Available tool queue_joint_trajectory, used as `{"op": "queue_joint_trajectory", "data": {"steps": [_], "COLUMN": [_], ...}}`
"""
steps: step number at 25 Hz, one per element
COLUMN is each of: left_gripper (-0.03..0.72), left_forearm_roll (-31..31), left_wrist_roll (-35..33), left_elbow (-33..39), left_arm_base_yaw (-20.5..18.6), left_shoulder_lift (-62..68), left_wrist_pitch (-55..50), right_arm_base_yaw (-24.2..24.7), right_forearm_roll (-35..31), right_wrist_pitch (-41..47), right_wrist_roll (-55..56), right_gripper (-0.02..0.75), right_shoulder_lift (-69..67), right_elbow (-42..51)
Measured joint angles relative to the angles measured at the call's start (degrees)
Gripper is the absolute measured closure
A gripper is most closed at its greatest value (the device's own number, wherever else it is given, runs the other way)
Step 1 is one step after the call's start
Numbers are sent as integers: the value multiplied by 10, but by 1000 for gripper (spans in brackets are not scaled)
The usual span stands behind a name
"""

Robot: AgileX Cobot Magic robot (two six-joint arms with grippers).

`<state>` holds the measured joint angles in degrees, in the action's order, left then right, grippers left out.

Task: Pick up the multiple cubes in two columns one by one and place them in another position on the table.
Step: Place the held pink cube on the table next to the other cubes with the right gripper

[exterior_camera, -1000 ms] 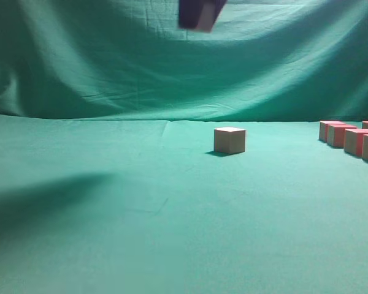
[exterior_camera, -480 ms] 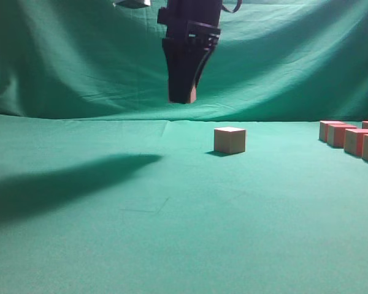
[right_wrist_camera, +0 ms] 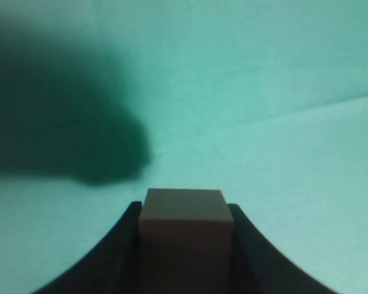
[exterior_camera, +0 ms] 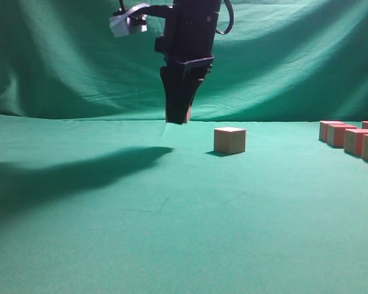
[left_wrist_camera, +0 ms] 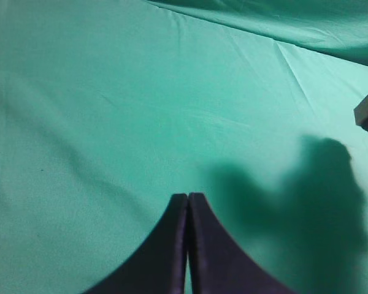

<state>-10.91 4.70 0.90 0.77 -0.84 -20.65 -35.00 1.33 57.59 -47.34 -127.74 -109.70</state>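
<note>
Right gripper point(exterior_camera: 179, 116) clamped on cube point(right_wrist_camera: 184, 236), hanging above table point(exterior_camera: 110, 245). Lone cube point(exterior_camera: 229, 139) on cloth, lower right of it, apart. Cube row point(exterior_camera: 354, 139) far right. Left gripper point(left_wrist_camera: 188, 197) fingers together, nothing between.

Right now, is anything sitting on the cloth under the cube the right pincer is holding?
Nothing visible. The right pincer holds its cube above bare green table. The lone cube sits off to the right, and the wrist view shows only cloth and shadow below.
</note>
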Motion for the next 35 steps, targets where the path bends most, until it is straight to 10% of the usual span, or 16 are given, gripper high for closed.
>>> {"op": "queue_joint_trajectory", "data": {"steps": [35], "left_gripper": [688], "left_forearm_roll": [0], "left_wrist_roll": [0], "left_elbow": [0], "left_arm_base_yaw": [0], "left_shoulder_lift": [0], "left_wrist_pitch": [0], "right_arm_base_yaw": [8], "right_forearm_roll": [45], "right_wrist_pitch": [0], "right_wrist_roll": [49], "right_gripper": [471], "right_shoulder_lift": [-44], "right_elbow": [-3]}}
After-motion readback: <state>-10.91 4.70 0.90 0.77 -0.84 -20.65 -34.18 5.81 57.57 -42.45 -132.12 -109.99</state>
